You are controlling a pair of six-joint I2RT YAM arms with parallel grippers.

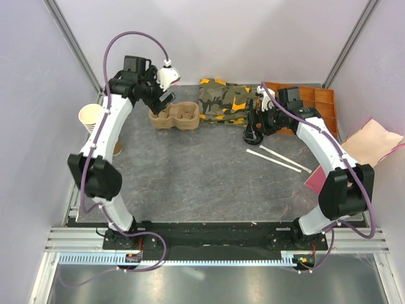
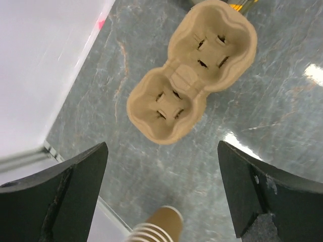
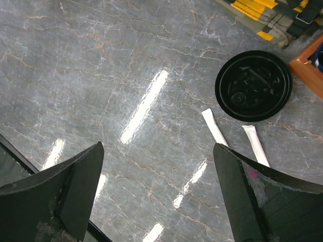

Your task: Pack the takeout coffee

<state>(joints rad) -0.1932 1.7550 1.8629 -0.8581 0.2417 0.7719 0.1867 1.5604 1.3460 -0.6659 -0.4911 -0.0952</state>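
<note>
At the far right of the table point(image 1: 190, 171), a loose black lid lay just in front of a camouflage-patterned cloth point(image 1: 226, 101) and near the corner of an orange tray point(image 1: 311, 98). The round black lid lay flat on the table, with no cup beneath it. The ends of two white wrapped sticks point(image 3: 214, 126) lay just beside the lid, and neither appeared to touch it. The right end effector point(image 3: 157, 148) hung over bare table surface with its jaws spread wide and nothing between them. The lid lay off to one side of the gap between its fingers, not within it. Toward the far left, the left end effector point(image 2: 161, 151) was held above the brown moulded-pulp cup carrier point(image 2: 189, 75), its jaws likewise wide apart and gripping nothing. The carrier lay flat on the table with its two wells facing up. It was well apart from the lid, and the edge of the cloth lay just beside one end of it. A stack of lidless paper cups point(image 1: 90, 117) stood at the left edge of the table, close to the left arm.
</note>
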